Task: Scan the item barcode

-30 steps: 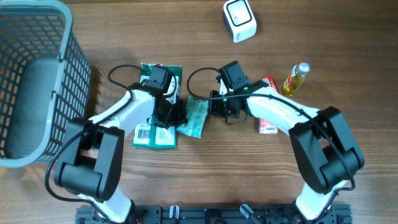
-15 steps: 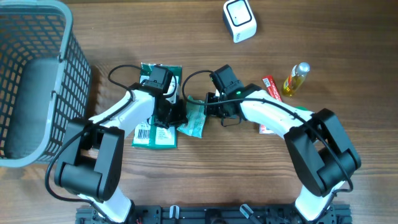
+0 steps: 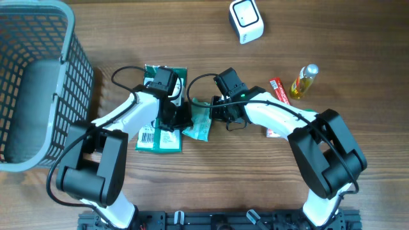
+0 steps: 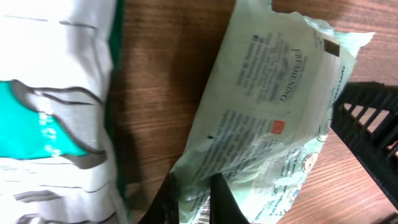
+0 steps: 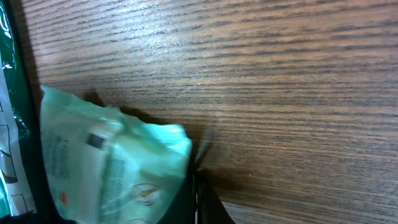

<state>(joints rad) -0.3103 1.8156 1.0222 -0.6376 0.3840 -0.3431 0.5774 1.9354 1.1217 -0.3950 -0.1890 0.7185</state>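
So far, we judge the task to be at the pick-up stage, with the scan itself not yet done. The pale green packet (image 3: 202,121) lies on the tabletop (image 3: 128,32) between the two arms, just beside a larger green-and-white pouch (image 3: 160,137). In the left wrist view, the left fingers (image 4: 163,204) are pinched together with a thin edge of the packet's film caught between them, so we read that as a grip. The right fingers (image 5: 210,210) are also fully closed, their tips at the packet's other end. We cannot tell whether they have any film or are only touching it. The white barcode scanner (image 3: 246,21) sits at the far side of the tabletop, well apart from the packet, and nothing is being shown to it. We cannot pick out the barcode on the packet's printed face. What is left, as we see it, is to lift the packet clear, find the code, carry it to the scanner, and turn the code towards its window.
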